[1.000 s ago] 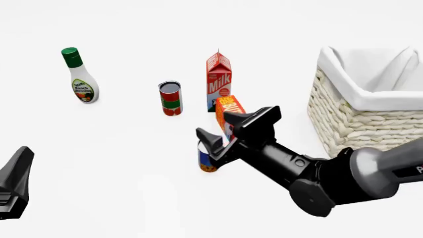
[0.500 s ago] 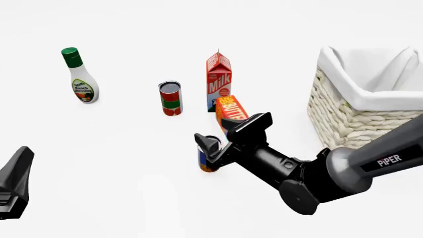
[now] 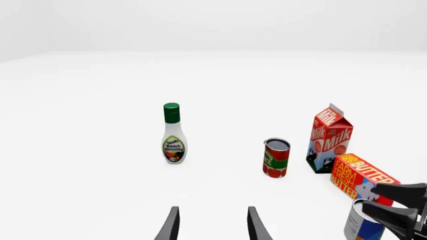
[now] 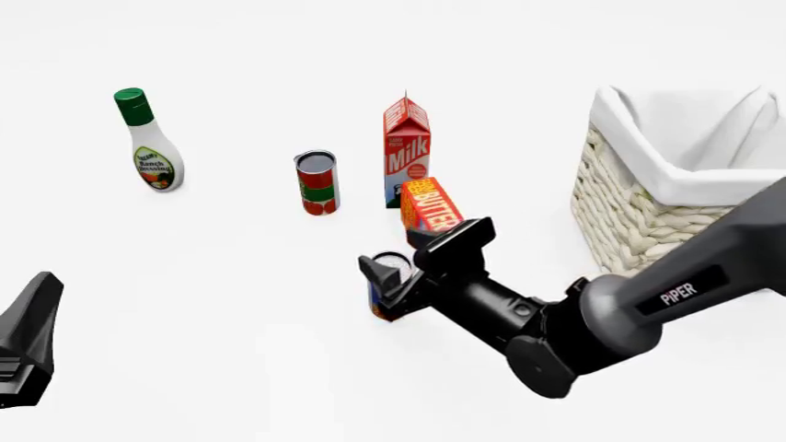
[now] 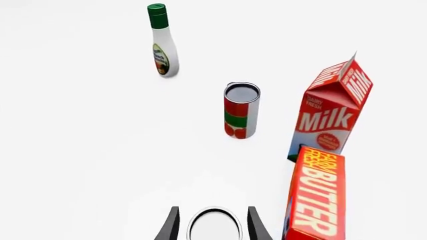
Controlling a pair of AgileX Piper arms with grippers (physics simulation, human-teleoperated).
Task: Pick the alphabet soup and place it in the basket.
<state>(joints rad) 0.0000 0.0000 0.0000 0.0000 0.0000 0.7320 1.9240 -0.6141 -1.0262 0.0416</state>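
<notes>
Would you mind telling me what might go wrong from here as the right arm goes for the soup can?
1. The butter box stands right beside the soup can; the right gripper, open around the can's top, may nudge it over while closing or lifting.
2. The fingers sit high on the can, so a shallow grip might slip.
3. The basket has a tall rim; a low carry could strike it.

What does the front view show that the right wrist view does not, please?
Only the front view shows the basket, the right arm's body, and the left hand low at the near left. Only the right wrist view looks straight down on the alphabet soup, its silver top between the right hand's open fingers. Both show the ranch dressing bottle, the red-and-green can, the milk carton and the butter box.
</notes>
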